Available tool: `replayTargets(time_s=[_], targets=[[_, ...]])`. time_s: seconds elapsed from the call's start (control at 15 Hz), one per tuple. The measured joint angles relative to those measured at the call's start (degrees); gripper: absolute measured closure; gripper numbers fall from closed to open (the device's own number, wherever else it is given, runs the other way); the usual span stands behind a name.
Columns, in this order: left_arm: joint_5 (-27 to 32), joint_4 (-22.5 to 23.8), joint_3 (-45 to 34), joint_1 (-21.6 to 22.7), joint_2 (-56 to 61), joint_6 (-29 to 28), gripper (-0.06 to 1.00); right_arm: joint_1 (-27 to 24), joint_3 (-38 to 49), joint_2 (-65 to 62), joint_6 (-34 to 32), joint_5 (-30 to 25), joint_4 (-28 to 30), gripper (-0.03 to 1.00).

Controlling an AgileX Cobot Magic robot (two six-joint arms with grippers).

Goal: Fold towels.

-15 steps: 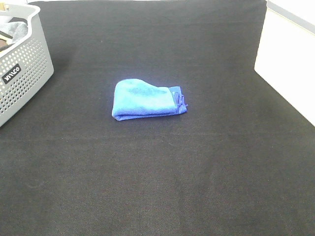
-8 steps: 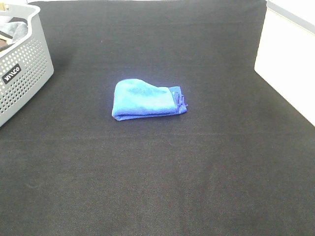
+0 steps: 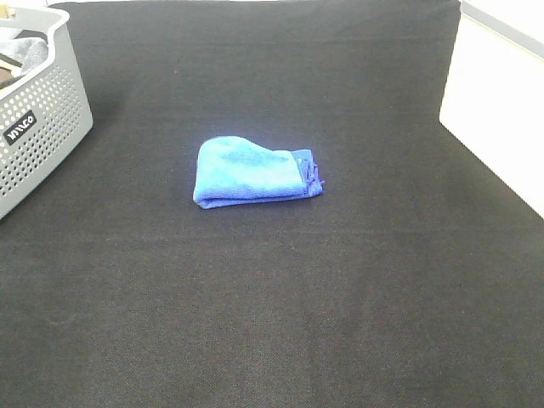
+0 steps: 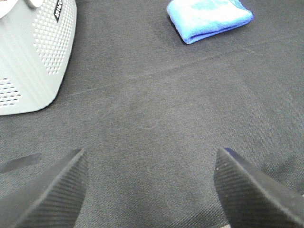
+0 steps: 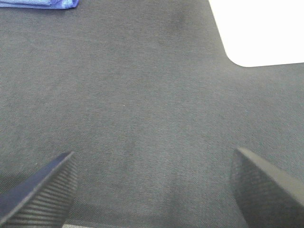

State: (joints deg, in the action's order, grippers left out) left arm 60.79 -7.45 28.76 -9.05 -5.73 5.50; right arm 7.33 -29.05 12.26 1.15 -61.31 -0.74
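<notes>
A royal-blue towel (image 3: 253, 172) lies folded into a small bundle in the middle of the black table cloth (image 3: 280, 289), its darker stitched edges showing at its right end. No arm appears in the exterior high view. The left wrist view shows the towel (image 4: 209, 19) far ahead of my left gripper (image 4: 152, 190), whose fingers (image 4: 52, 194) stand wide apart over bare cloth. Just a sliver of the towel (image 5: 40, 4) reaches the right wrist view, well away from my right gripper (image 5: 154, 190), which is open and holds nothing.
A perforated grey basket (image 3: 38, 110) holding grey cloth stands at the table's back left, also close by in the left wrist view as the basket (image 4: 33, 52). A white surface (image 3: 497, 110) borders the table on the right.
</notes>
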Motion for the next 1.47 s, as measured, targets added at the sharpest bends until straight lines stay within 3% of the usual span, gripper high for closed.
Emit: replayTargets(time_s=[0.2,0.33,0.8,1.47], targets=[[-0.1,0.0,0.0,8.0,0.1,0.0,0.24,-4.2,0.0,0.0,0.0,0.0,0.0,0.15],[-0.2,0.0,-0.1,10.4,2.3,0.0,0.24,-5.3,0.0,-1.2,0.0,0.0,0.0,0.15],[-0.2,0.0,-0.1,10.5,6.0,0.0,0.24,-5.3,0.1,-12.1,-0.2,0.1,0.0,0.15],[-0.3,0.0,-0.1,10.5,6.0,0.0,0.24,-8.5,0.1,-12.4,-0.2,0.1,-0.1,0.15]])
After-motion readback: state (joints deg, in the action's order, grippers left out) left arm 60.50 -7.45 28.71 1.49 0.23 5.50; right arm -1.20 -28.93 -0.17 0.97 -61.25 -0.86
